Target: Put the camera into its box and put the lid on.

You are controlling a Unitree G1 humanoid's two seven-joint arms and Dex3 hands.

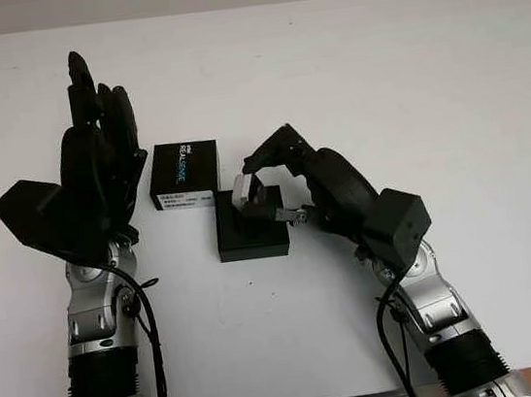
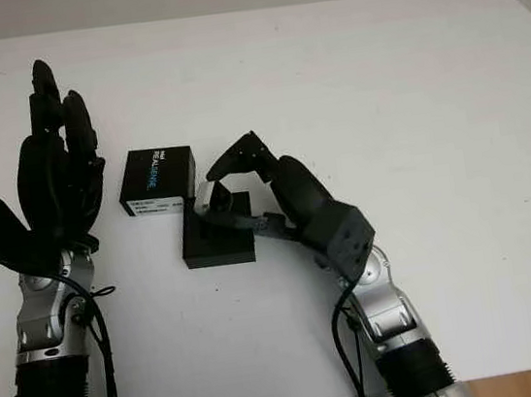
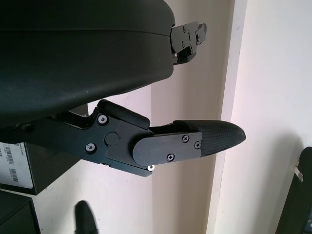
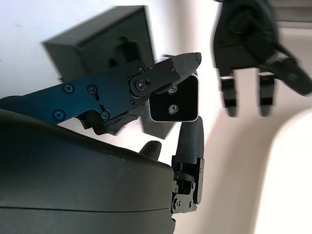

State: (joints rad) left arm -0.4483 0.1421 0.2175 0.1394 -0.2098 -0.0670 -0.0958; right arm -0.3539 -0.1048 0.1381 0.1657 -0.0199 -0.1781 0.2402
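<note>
1. My right hand (image 1: 278, 182) has its fingers (image 4: 187, 139) clamped on the silver camera (image 4: 173, 99), hovering over the open box (image 1: 250, 232) on the bench (image 1: 407, 82).
2. Next, I'd judge: seat it squarely.
3. My left hand (image 1: 93, 153) is open beside the RealSense lid (image 1: 184, 175).

camera (image 1: 246, 190): silver, above box | box (image 1: 251, 238): black, open | lid (image 1: 184, 173): black, just beside box

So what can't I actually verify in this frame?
- Small label print on the lid: too small.
- Box cavity in the right wrist view: blurred, behind the fingers.
- Left hand, open beside the lid.
</note>
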